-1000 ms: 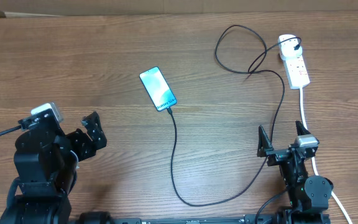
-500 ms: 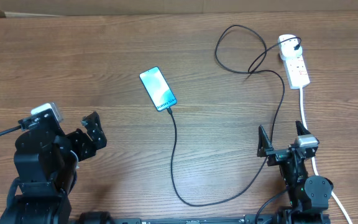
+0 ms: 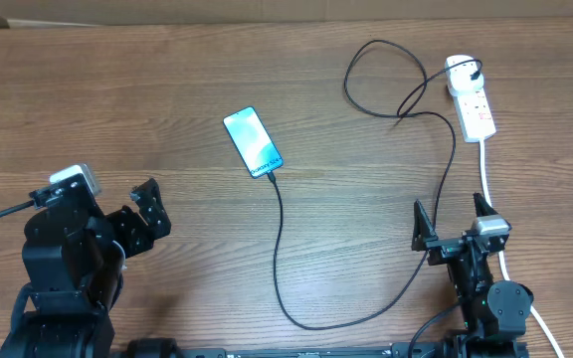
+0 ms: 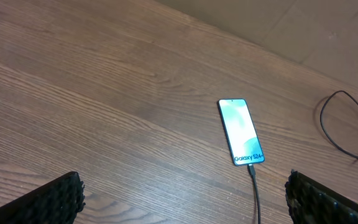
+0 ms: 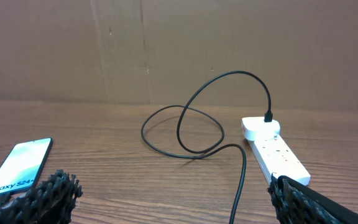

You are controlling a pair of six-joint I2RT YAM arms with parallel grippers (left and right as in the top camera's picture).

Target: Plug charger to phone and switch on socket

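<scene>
The phone [image 3: 253, 142] lies flat mid-table, its light blue screen up, also in the left wrist view [image 4: 241, 131] and at the left edge of the right wrist view [image 5: 16, 168]. The black charger cable [image 3: 282, 249] has its connector in the phone's near end [image 4: 251, 167]; it loops across the table [image 5: 194, 134] to a white plug [image 3: 460, 72] on the socket [image 3: 476, 107], a white power strip [image 5: 275, 152] at the far right. My left gripper [image 3: 145, 221] is open and empty, near left. My right gripper [image 3: 454, 229] is open and empty, straddling the cable near the front right.
The socket's thick white cord [image 3: 487, 174] runs toward the front beside my right arm. A cardboard wall [image 5: 179, 50] stands behind the table's far edge. The wooden table [image 3: 117, 99] fills the view.
</scene>
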